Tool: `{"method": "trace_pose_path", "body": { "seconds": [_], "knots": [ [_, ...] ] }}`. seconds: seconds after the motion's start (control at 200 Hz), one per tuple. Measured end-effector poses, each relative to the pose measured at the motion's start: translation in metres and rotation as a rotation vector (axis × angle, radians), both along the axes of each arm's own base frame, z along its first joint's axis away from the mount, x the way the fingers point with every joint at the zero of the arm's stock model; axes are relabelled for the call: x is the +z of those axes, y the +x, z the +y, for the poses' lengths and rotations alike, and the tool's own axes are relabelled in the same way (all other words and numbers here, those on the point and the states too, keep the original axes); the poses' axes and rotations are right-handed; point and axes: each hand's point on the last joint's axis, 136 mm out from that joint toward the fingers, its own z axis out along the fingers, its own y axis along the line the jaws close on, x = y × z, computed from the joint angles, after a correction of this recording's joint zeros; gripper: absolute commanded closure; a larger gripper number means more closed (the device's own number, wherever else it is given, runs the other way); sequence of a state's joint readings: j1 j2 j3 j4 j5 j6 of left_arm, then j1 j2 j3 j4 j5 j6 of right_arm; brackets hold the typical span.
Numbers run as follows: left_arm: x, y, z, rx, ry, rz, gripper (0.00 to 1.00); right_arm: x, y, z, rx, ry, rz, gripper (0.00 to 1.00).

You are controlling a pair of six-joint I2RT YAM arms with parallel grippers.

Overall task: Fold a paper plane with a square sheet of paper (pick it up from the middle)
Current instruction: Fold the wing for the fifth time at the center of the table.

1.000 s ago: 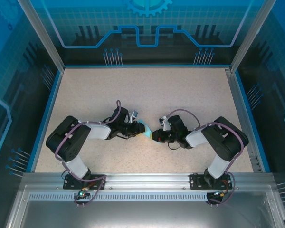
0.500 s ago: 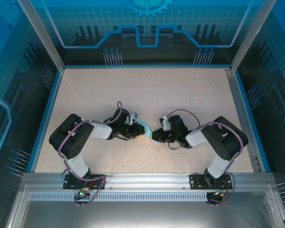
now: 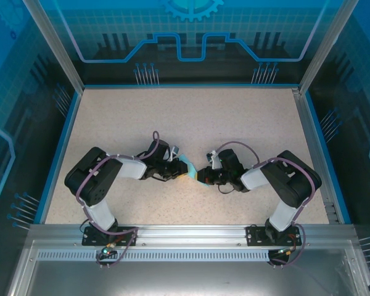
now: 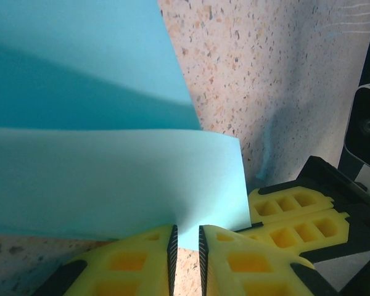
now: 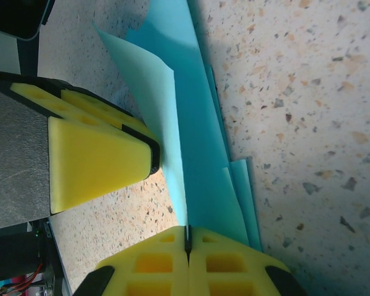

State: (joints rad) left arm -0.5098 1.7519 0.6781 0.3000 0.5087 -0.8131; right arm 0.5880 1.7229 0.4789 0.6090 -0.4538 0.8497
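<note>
Folds of paper (image 5: 192, 154) in right tool (image 5: 187, 239)

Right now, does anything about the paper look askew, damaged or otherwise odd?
No tear or spill shows. The cyan paper is half folded and not flat: one flap stands up off the table, and its layered edges near the right gripper, shut on it, look staggered.

No legible text or labels.
</note>
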Motion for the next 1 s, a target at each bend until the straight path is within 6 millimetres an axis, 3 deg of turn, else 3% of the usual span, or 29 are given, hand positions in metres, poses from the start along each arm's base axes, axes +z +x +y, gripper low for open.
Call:
{"method": "trace_pose_path", "body": {
  "seconds": [0.705, 0.89, 1.0],
  "knots": [
    [-0.007, 0.003, 0.005, 0.059, 0.075, 0.108, 0.82, 0.003, -0.006, -0.009, 0.038, -0.068, 0.032, 0.81],
    [-0.008, 0.004, 0.004, 0.061, 0.083, 0.125, 0.82, 0.003, -0.01, -0.011, 0.065, -0.081, 0.034, 0.82],
    [-0.008, 0.004, 0.004, 0.061, 0.085, 0.128, 0.82, 0.002, -0.011, -0.013, 0.069, -0.09, 0.039, 0.87]
  ]
}}
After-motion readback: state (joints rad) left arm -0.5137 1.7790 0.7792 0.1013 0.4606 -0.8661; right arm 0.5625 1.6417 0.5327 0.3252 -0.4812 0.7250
